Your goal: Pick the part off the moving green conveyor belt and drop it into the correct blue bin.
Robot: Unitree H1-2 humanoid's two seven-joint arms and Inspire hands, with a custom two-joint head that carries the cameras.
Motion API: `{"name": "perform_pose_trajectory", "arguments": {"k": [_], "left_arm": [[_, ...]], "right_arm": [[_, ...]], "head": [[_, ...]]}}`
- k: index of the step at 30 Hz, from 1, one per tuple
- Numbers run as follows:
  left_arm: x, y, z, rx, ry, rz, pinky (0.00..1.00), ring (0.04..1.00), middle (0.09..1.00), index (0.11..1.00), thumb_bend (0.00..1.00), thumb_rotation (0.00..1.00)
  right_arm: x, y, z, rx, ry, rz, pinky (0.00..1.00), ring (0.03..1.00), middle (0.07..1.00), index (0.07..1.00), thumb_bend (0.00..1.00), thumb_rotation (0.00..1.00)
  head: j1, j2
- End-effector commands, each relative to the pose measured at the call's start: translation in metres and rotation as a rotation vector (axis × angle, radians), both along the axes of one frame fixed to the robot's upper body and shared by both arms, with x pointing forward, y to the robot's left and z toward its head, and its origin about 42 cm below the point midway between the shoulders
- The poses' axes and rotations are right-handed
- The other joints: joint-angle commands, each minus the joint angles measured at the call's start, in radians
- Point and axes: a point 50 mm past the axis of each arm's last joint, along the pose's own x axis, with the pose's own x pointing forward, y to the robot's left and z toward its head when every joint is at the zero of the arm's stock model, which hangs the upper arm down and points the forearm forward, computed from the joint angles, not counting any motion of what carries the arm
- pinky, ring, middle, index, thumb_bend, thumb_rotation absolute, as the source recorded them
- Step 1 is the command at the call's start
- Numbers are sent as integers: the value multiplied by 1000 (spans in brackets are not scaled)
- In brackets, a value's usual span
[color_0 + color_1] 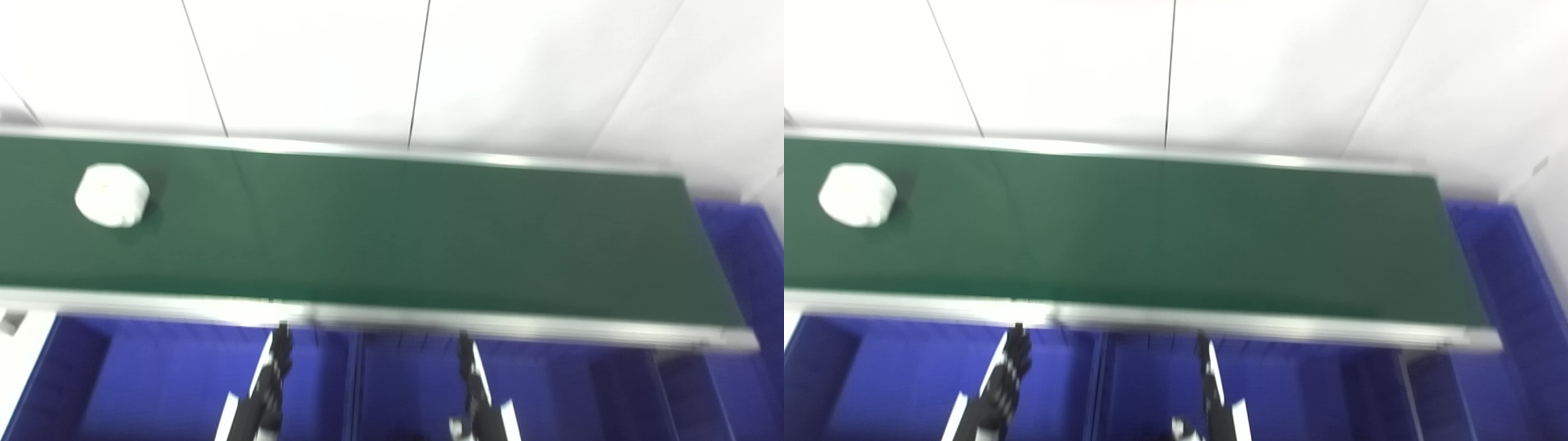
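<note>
A white round part (112, 195) lies on the green conveyor belt (392, 233) near its left end. Both hands hang low in front of the belt, over the blue bins. My left hand (269, 383) points its fingers up toward the belt's near rail, holding nothing, fingers extended. My right hand (474, 386) does the same a little to the right, also without anything in it. The picture is blurred, so finger detail is faint. Neither hand is near the part.
Blue bins sit below the belt's near rail: one at left (153, 380), one at centre (416, 380), another at right (625, 392). A further blue bin (747, 275) stands past the belt's right end. A white wall rises behind the belt.
</note>
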Motion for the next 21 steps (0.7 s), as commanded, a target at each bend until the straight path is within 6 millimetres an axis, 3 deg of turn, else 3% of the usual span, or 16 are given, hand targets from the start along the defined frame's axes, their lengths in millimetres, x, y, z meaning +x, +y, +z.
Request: {"name": "perform_pose_trajectory", "arguments": {"k": [1, 10, 14, 21], "left_arm": [[2, 0, 3, 2, -49, -6, 1000, 1000, 1000, 1000, 766, 1000], [3, -8, -6, 31, -58, -11, 1000, 1000, 1000, 1000, 686, 1000], [2, -13, -7, 25, -58, -10, 1000, 1000, 1000, 1000, 689, 1000], [1, -33, -5, -14, -63, 1, 1000, 1000, 1000, 1000, 693, 1000]], "right_arm": [[1, 11, 2, 41, -42, 10, 1000, 1000, 1000, 1000, 831, 1000], [1, 4, -6, 34, -24, 11, 1000, 1000, 1000, 1000, 819, 1000], [1, -2, -7, 36, -23, 15, 1000, 1000, 1000, 1000, 811, 1000], [-2, -21, -4, 44, -20, 12, 1000, 1000, 1000, 1000, 800, 1000]], "head": [[9, -15], [58, -50], [88, -48], [219, -18]]}}
